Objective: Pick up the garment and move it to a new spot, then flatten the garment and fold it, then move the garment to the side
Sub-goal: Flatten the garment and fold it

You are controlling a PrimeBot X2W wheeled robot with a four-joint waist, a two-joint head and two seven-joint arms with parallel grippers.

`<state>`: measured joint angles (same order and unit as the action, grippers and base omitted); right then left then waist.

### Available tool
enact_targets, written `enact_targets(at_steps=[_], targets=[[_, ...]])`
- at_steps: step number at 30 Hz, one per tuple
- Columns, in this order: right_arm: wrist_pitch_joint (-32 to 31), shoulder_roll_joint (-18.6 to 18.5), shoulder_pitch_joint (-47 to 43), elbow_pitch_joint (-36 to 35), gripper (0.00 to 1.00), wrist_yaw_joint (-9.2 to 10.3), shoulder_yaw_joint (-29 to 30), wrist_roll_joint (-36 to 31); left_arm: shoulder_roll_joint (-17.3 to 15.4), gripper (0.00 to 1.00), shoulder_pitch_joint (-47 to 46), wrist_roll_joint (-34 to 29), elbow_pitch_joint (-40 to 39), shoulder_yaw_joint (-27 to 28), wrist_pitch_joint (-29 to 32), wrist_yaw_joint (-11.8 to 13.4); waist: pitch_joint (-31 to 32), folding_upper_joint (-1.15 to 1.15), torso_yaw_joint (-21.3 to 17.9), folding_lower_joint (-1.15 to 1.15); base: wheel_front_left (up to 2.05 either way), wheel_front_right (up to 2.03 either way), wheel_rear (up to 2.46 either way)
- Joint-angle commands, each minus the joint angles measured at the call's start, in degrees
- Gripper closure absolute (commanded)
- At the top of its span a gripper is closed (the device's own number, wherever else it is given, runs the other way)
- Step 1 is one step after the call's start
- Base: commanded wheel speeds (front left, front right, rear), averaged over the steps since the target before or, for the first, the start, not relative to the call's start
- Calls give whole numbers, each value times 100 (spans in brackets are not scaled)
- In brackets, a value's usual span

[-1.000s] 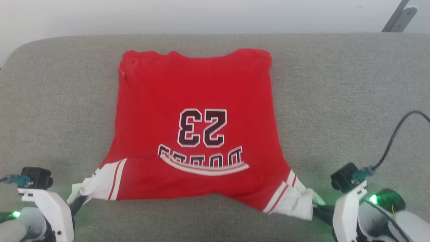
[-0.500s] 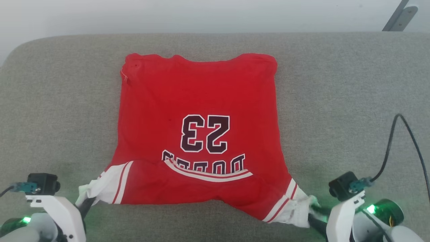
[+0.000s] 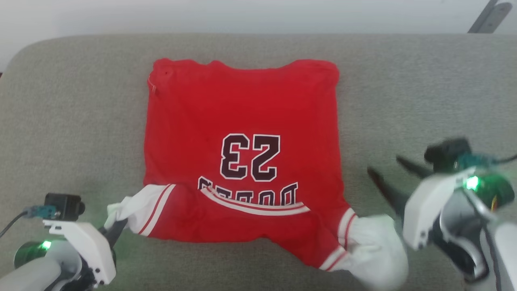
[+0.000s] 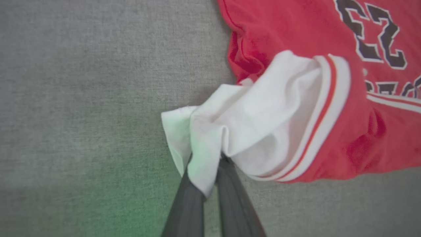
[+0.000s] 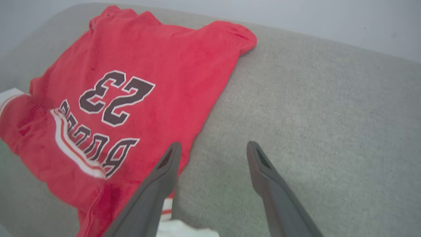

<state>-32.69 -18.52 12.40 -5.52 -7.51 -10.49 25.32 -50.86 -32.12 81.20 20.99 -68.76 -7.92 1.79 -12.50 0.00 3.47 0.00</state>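
The garment (image 3: pixel 242 121), a red jersey with a dark "23" and arched lettering, lies spread on the grey cushion, collar end nearest me. My left gripper (image 3: pixel 116 231) is shut on its white striped left sleeve (image 4: pixel 263 121) at the lower left; in the left wrist view the gripper (image 4: pixel 206 161) pinches the sleeve's bunched end. My right gripper (image 3: pixel 383 165) hovers open to the right of the garment (image 5: pixel 148 59), nothing between its fingers (image 5: pixel 263 171). The right sleeve (image 3: pixel 375 242) lies loose below it.
The grey cushioned surface (image 3: pixel 424 101) stretches wide on both sides of the jersey, with rounded far corners. A pale wall runs behind it, and a grey metal bracket (image 3: pixel 484 18) shows at the top right.
My right gripper has opened, let go of the right sleeve and swung up and away to the right; the sleeve has dropped onto the cushion. The left gripper still holds its sleeve.
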Motion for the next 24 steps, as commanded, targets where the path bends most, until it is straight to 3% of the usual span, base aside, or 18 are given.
enact_targets(at_steps=[1,6,13,24], targets=[[87,75,153,60,0,5,58,-79,31,100,-84,-43,-1,24,-19,-38,-81,0,71,0,0,0,0],[363,309,1167,802,0,4,173,-485,196,100,-342,-198,88,32,24,-164,-332,0,305,0,0,0,0],[386,459,2790,2618,0,5,246,-775,549,100,-709,-323,375,52,6,-448,-704,0,708,0,0,0,0],[-616,478,4583,5221,0,5,681,-1461,1096,100,-1026,-505,1000,-35,-9,-786,-1063,0,1279,0,0,0,0]])
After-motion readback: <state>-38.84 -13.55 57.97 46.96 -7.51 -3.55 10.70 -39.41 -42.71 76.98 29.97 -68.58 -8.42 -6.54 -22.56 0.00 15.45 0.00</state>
